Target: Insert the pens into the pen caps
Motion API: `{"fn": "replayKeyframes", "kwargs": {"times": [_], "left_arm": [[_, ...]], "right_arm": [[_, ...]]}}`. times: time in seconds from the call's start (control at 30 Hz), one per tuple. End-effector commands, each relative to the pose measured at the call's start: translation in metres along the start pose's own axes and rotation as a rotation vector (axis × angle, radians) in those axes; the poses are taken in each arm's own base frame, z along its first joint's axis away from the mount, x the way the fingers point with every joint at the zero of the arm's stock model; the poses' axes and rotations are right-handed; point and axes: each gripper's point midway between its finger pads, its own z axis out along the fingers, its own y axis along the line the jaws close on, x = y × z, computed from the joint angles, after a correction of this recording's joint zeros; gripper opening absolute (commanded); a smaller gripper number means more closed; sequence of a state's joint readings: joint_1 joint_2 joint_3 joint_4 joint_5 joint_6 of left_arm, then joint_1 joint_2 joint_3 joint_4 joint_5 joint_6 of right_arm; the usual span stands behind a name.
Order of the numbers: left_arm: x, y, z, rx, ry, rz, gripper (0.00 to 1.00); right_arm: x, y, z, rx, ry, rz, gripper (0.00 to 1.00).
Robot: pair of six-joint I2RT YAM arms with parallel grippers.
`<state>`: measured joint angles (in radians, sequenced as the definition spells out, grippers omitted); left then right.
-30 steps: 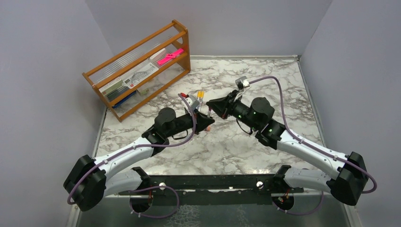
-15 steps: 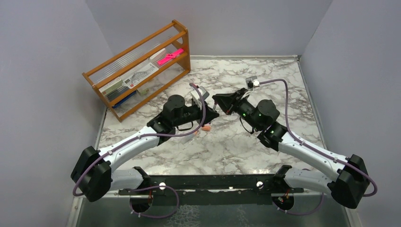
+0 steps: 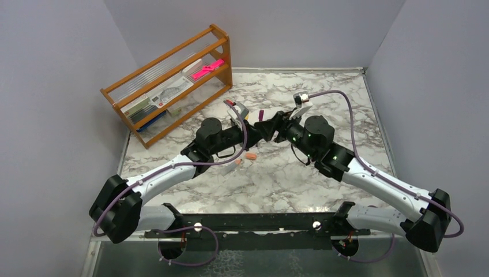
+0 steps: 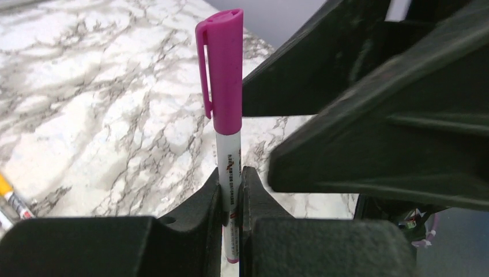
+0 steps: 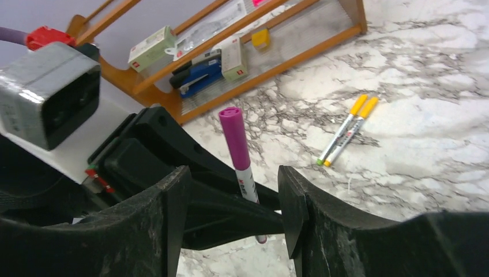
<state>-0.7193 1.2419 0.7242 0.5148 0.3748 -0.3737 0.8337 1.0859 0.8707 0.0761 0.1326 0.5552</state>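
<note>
While I'm standing here watching, the left end effector is pinching a slim white-barrelled pen upright. Its fingers are clamping tight on the lower barrel, with the printed bit showing just above them. The pen is wearing a magenta cap that looks fully seated to me, with the clip sitting on the side away from the other arm. The right end effector is hanging right alongside with its fingers spread wide. One finger is sitting on each side of the pen and neither is touching it as far as I can tell, so it's holding nothing. All of this is happening up off the bench, about midway between the two arms.

Down on the marble, two yellow-capped pens are lying side by side, and a small orange-pink cap is sitting loose near the left arm. A wooden rack is standing at the back left.

Handling-wise, I'm guessing the pen is super light, stiff, smooth plastic, so it's probably going to slip or twist if squeezed off-centre. Grabbing mid-barrel looks like the safe bet. Any pushing on the cap should be going straight down the pen's axis and staying off that thin clip, which looks like the bit that'd snap.
</note>
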Motion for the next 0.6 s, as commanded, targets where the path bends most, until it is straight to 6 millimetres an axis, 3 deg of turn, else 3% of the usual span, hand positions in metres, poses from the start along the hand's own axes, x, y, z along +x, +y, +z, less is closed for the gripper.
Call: {"fn": "replayKeyframes", "kwargs": {"times": [0.0, 0.2, 0.43, 0.57], "left_arm": [[0.008, 0.030, 0.006, -0.135, 0.006, -0.047, 0.00], [0.030, 0.097, 0.030, -0.358, 0.133, -0.118, 0.00], [0.090, 0.194, 0.052, -0.573, 0.376, -0.224, 0.00], [0.107, 0.219, 0.060, -0.629, 0.433, -0.221, 0.00]], "right_arm": [[-0.011, -0.025, -0.017, 0.166, -0.023, -0.005, 0.57], [0.007, -0.048, -0.034, 0.245, 0.002, 0.006, 0.58], [0.046, -0.068, -0.045, 0.297, 0.102, 0.021, 0.57], [0.054, -0.075, -0.049, 0.316, 0.119, 0.016, 0.57]]}}
